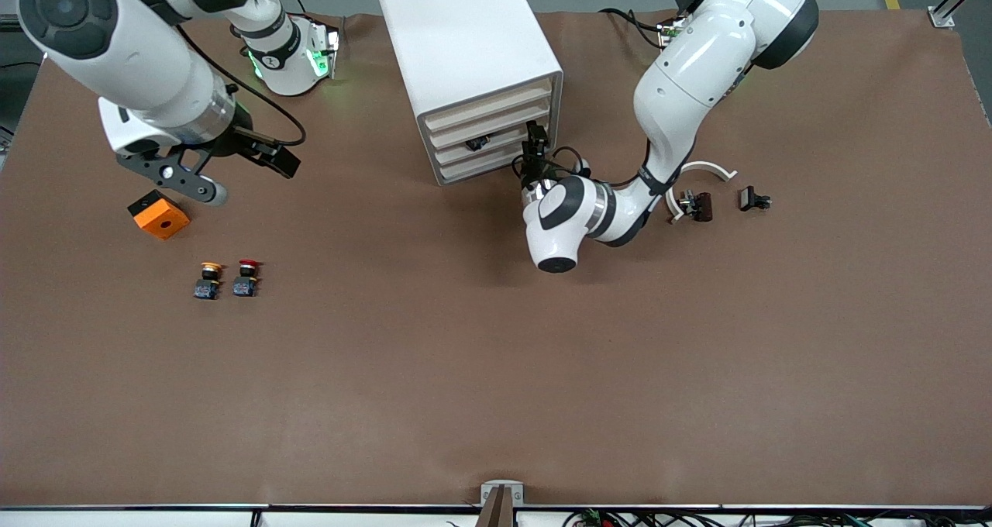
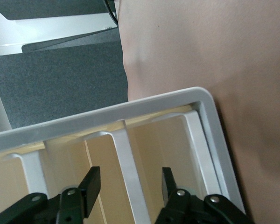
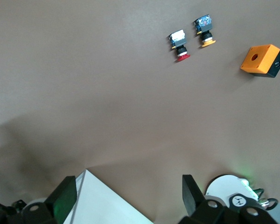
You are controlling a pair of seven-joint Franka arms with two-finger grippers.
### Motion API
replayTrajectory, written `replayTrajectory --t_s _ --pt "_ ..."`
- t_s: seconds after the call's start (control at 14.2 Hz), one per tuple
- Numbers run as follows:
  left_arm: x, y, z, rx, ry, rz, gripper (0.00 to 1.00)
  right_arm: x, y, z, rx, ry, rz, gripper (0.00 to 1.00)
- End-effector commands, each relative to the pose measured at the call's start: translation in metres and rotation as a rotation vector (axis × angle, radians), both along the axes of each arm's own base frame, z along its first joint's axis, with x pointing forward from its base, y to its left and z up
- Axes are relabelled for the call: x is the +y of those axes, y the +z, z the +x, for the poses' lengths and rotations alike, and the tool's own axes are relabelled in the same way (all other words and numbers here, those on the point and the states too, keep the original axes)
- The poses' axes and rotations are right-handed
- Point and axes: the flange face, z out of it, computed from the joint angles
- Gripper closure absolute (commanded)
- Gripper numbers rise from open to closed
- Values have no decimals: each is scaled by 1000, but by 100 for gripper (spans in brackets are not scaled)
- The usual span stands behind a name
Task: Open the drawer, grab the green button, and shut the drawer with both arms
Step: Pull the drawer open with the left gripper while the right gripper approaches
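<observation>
The white cabinet (image 1: 465,39) stands at the robots' edge of the table, its four cream drawer fronts stacked. The drawer (image 1: 504,138), third from the top, looks pushed in, with a small dark spot on its front. My left gripper (image 1: 533,153) is at the cabinet's front, at the end toward the left arm. In the left wrist view the left gripper (image 2: 129,185) is open, its fingers (image 2: 91,184) either side of a white divider bar (image 2: 126,158), not touching it. My right gripper (image 1: 256,182) hangs open over the table by an orange box. The button is out of view.
An orange box (image 1: 159,215) lies under the right arm, with a yellow-capped button (image 1: 208,279) and a red-capped button (image 1: 246,277) nearer the front camera. A white curved piece (image 1: 701,170) and two small dark parts (image 1: 696,205) lie toward the left arm's end.
</observation>
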Motion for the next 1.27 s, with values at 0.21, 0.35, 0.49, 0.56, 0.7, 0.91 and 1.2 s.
replayTrajectory --t_s 0.21,0.35,0.49,0.56,0.7,0.91,1.2 --pt "-16 -3 -15 38 -4 7 67 58 -12 -22 -51 -98 -53 0" --pt "-17 -3 -15 38 -4 6 81 61 -17 -22 -63 -130 -49 0" --pt "-16 -4 -15 36 -3 6 87 61 -23 -24 -55 -133 -45 0" --pt "-14 -6 -13 36 1 8 88 62 -25 -25 -55 -142 -45 0" --pt "-13 -6 -12 37 5 9 89 67 -25 -26 -60 -176 -33 0" --pt "-8 -4 -2 28 20 9 88 69 -37 -34 -63 -211 -14 0" --pt "2 -2 22 4 71 8 85 73 -45 -46 -89 -255 19 0"
